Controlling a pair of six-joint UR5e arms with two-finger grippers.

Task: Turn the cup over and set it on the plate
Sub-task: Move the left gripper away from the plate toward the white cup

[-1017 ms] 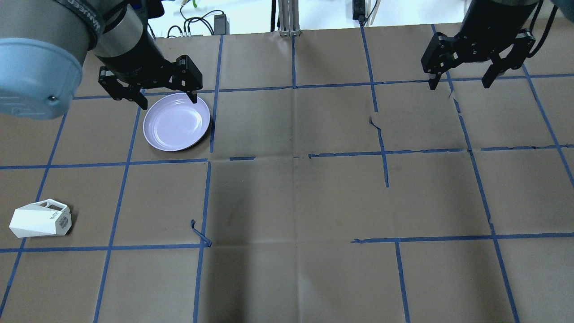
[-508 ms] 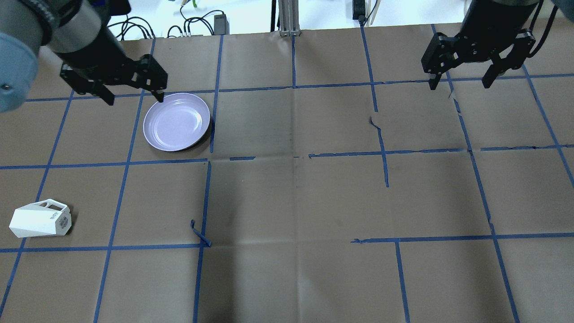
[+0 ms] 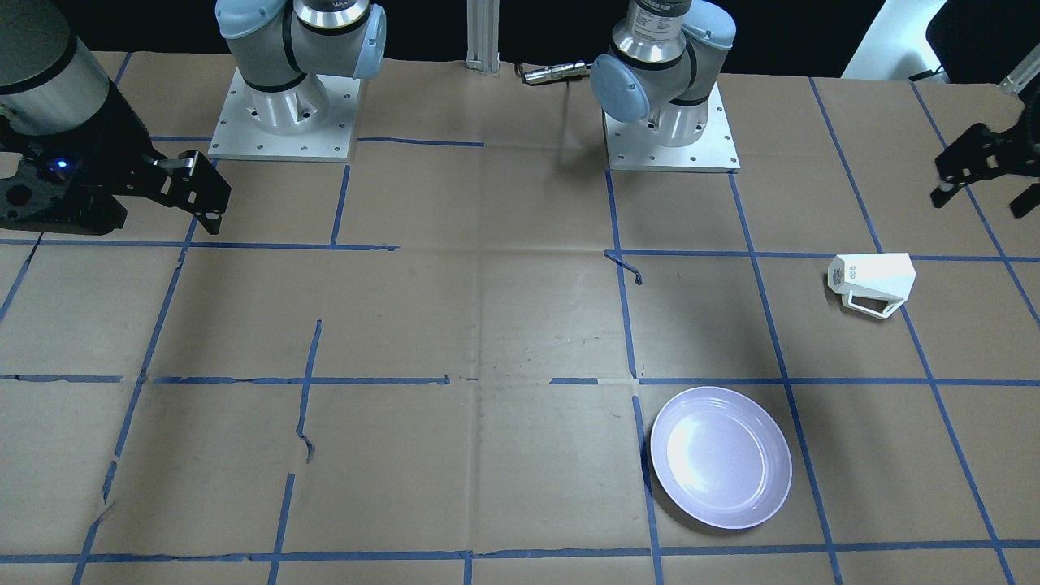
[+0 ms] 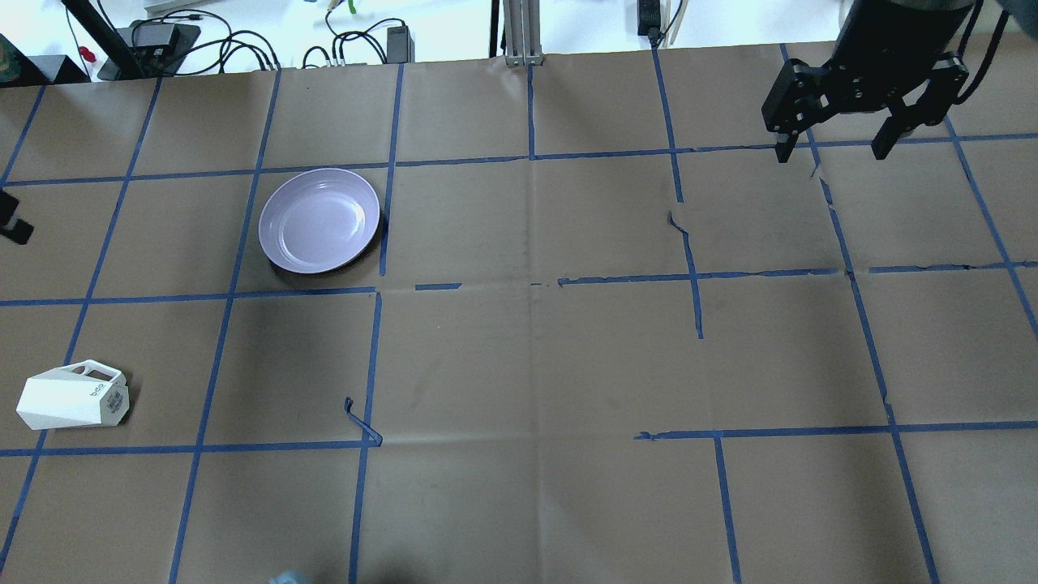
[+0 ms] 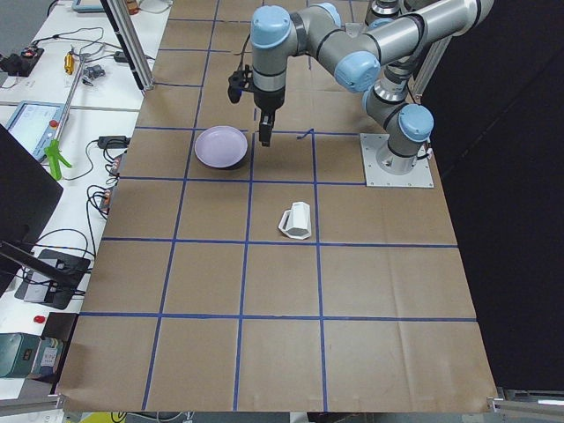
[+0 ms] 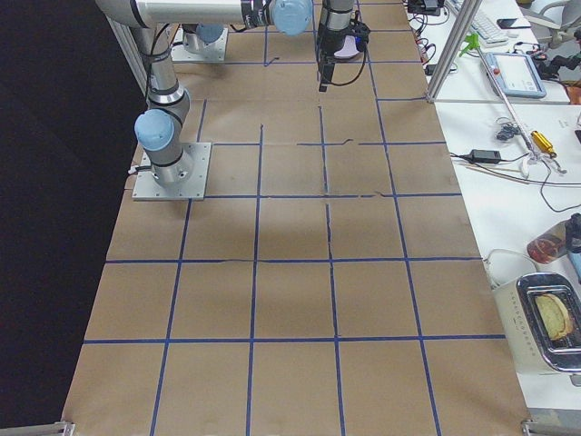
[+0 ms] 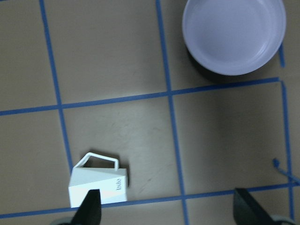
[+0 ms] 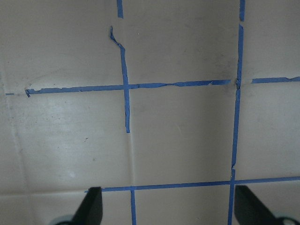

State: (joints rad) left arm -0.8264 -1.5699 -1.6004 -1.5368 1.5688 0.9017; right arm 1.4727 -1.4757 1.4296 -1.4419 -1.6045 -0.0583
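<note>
The white faceted cup (image 4: 73, 397) lies on its side at the table's near left, handle toward the far side; it also shows in the front view (image 3: 871, 280). The lavender plate (image 4: 319, 220) sits upright and empty at far left. My left gripper (image 3: 981, 195) is open and empty, high above the table's left part beside the cup; only one of its fingers (image 4: 11, 225) shows at the overhead view's edge. The left wrist view looks down on the cup (image 7: 98, 185) and the plate (image 7: 234, 35). My right gripper (image 4: 830, 152) is open and empty at far right.
Brown paper with a blue tape grid covers the table. A loose tape curl (image 4: 361, 422) sticks up near the middle left. Cables (image 4: 349, 40) and a metal post (image 4: 523, 32) stand at the far edge. The arm bases (image 3: 280, 106) are bolted at the robot's side.
My left gripper has moved left from over the plate's far rim, almost out of the overhead view, still open. The right arm, cup and plate have not moved.
</note>
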